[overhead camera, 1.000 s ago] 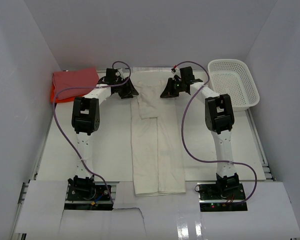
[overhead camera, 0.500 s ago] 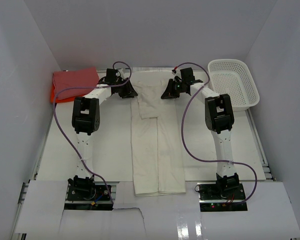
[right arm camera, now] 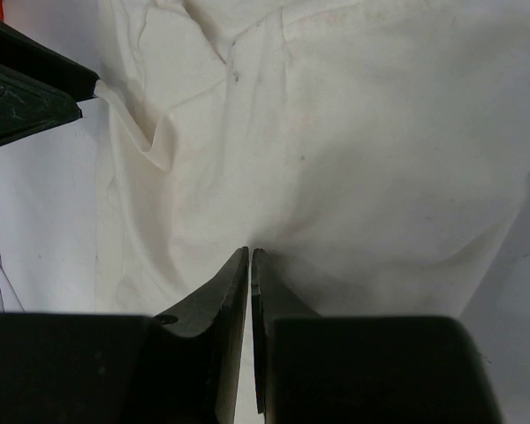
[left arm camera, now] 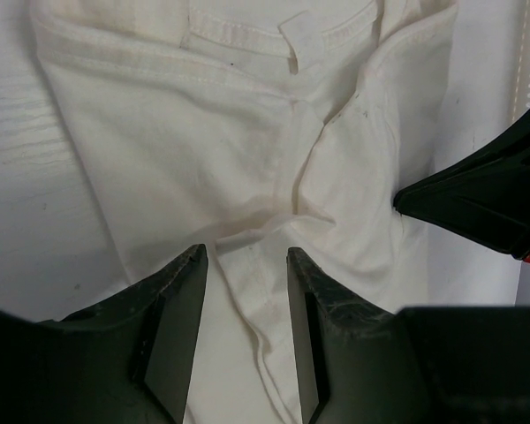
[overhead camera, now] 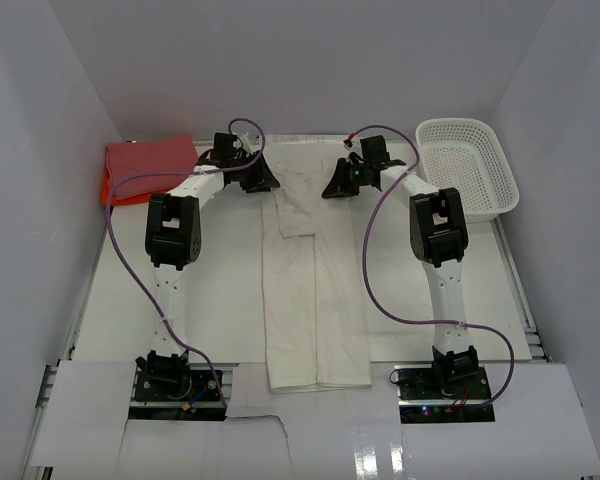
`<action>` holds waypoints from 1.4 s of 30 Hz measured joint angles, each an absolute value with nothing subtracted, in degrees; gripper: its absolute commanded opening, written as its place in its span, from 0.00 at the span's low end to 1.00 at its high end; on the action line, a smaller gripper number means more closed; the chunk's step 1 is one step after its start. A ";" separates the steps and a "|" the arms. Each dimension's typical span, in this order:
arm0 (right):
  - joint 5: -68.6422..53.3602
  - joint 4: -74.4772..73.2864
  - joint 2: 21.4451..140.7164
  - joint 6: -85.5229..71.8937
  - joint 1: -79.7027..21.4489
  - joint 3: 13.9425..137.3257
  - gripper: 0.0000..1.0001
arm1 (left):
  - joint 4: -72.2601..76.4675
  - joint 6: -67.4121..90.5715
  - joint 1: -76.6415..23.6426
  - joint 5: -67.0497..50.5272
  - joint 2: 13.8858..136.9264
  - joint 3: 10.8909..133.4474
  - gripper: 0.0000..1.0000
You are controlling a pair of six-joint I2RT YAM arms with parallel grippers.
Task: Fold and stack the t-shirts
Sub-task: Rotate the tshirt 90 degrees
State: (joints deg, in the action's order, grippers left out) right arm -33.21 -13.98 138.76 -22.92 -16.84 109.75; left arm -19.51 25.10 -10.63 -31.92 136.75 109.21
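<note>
- Three garments, top view: cream trousers lie lengthwise mid-tabletop [overhead camera: 210, 300]; pink-red shirt [overhead camera: 150, 158] on orange shirt [overhead camera: 106, 190], far left.
- Left wrist: left claw [left arm camera: 246, 256] partly open, over cream trousers.
- Right wrist: right claw [right arm camera: 250, 252] closed, tips at cream trousers.

Two matching arms here: slim white links broken up by chunky black joint housings, on the left arm [overhead camera: 170, 232] and the right arm [overhead camera: 437, 228] alike. A purple cable [overhead camera: 130, 185] loops along each one, clipped to the white links. Black base blocks [overhead camera: 173, 385] with exposed wiring sit at the near edge of the worktop [overhead camera: 220, 300]. Close up, the left hand [left arm camera: 246, 258] has matte black wedge fingers [left arm camera: 181, 336], faintly scuffed. The right hand [right arm camera: 250, 261] has the same dark tapered blades.
</note>
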 measured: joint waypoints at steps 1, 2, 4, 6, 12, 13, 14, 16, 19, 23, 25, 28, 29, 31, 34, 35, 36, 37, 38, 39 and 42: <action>-33.21 -13.98 138.76 -22.92 -16.84 109.75 0.11 | -19.66 25.08 -10.74 -31.94 137.01 109.67 0.52; -33.21 -13.98 138.76 -22.92 -16.84 109.75 0.11 | -19.68 25.10 -10.85 -31.94 137.36 110.15 0.52; -33.23 -13.98 138.76 -22.90 -16.84 109.75 0.11 | -19.84 25.08 -11.09 -31.94 137.88 110.65 0.51; -33.21 -13.98 138.76 -22.90 -16.84 109.75 0.11 | -20.10 25.08 -11.33 -31.94 138.32 110.93 0.48; -33.21 -14.00 138.76 -22.90 -16.82 109.69 0.11 | -21.37 24.88 -11.90 -31.92 138.98 111.68 0.15; -33.21 -14.00 138.76 -22.87 -16.82 109.69 0.11 | -21.61 25.02 -11.97 -31.88 139.00 111.85 0.14; -33.21 -14.00 138.76 -22.87 -16.82 109.69 0.11 | -21.78 24.91 -12.03 -31.73 139.00 112.01 0.11; -33.19 -14.02 138.76 -22.87 -16.82 109.69 0.11 | -22.00 24.82 -12.12 -31.42 139.00 112.25 0.02; -32.88 -14.46 138.76 -22.87 -16.73 109.69 0.09 | -22.26 24.73 -12.12 -30.85 139.00 112.25 0.00; -31.14 -14.92 139.15 -22.90 -16.49 109.71 0.08 | -22.61 24.84 -12.12 -30.04 138.98 112.25 0.00; -30.76 -15.11 139.65 -22.96 -16.27 109.84 0.08 | -22.90 24.93 -12.12 -29.58 138.98 112.25 0.00; -31.00 -15.16 140.09 -23.35 -16.08 110.37 0.08 | -23.81 25.12 -12.12 -28.80 138.82 112.25 0.00; -30.81 -15.18 140.09 -23.38 -16.05 110.45 0.08 | -24.14 25.28 -12.12 -28.49 138.76 112.25 0.00; -30.59 -15.22 140.09 -23.38 -16.08 110.48 0.08 | -25.39 25.56 -12.12 -27.64 138.63 112.31 0.00; -30.44 -15.25 140.11 -23.42 -16.08 110.50 0.08 | -27.79 26.15 -12.12 -26.35 138.61 112.99 0.00; -30.37 -15.27 140.14 -23.42 -16.08 110.54 0.08 | -28.38 26.28 -12.10 -26.00 138.56 113.21 0.00; -30.35 -15.29 140.20 -23.40 -16.08 110.63 0.09 | -28.95 26.41 -12.10 -25.67 138.47 113.38 0.00; -30.35 -15.33 140.29 -23.40 -16.08 110.80 0.09 | -29.63 26.59 -12.10 -25.30 138.32 113.58 0.00; -30.33 -15.31 140.38 -23.42 -16.08 110.91 0.09 | -30.20 26.65 -12.10 -24.97 138.23 113.84 0.00; -30.33 -15.29 140.42 -23.42 -16.08 110.93 0.09 | -30.81 26.81 -12.08 -24.69 138.21 114.32 0.00; -30.37 -15.33 140.55 -23.42 -16.08 111.13 0.09 | -33.36 27.05 -11.73 -24.29 138.21 117.27 0.00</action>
State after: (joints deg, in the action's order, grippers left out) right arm -30.37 -15.33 140.55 -23.42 -16.08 111.13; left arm -33.36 27.05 -11.73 -24.29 138.21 117.27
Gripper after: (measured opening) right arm 0.086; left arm 0.050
